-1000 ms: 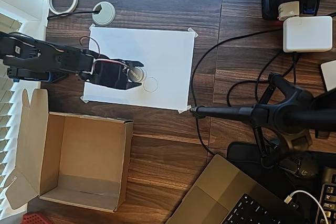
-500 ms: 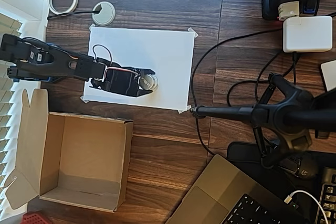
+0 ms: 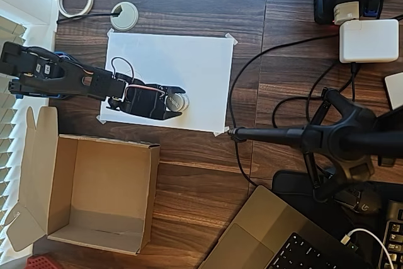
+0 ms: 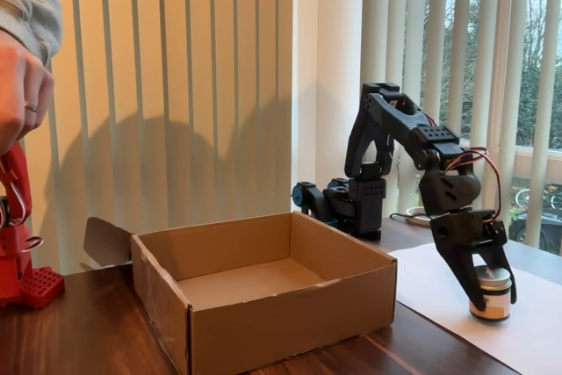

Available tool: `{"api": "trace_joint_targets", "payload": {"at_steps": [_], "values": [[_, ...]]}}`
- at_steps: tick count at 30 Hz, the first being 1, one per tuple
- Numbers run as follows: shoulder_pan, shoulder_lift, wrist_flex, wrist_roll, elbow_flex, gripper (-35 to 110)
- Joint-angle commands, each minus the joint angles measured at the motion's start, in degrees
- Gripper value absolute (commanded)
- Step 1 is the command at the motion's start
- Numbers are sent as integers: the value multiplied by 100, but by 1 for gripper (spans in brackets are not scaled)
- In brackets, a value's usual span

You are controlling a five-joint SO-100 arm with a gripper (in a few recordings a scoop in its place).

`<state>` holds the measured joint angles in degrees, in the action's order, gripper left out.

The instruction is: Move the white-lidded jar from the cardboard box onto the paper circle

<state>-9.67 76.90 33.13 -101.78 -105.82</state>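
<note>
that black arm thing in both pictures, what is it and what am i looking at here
It is a small robot arm on a wooden table. One picture looks straight down from above; the other is taken from the side at table height. The arm's gripper has its two fingers around a small white-lidded jar, which stands on a white taped sheet. It sits on the drawn circle. Nearby is an open cardboard box with nothing visible inside. A person's hand shows at the side view's left edge.
</note>
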Motion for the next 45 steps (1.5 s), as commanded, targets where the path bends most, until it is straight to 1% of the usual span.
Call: {"api": "trace_joint_targets", "payload": {"at_steps": [1, 22, 26, 28, 37, 45], "values": [[-62, 229, -79, -114, 290, 5], [44, 185, -114, -62, 229, 6], [35, 193, -185, -62, 255, 19], [26, 193, -237, -70, 246, 23], [26, 325, -325, -158, 18, 23], [26, 431, -396, -229, -202, 18]]}}
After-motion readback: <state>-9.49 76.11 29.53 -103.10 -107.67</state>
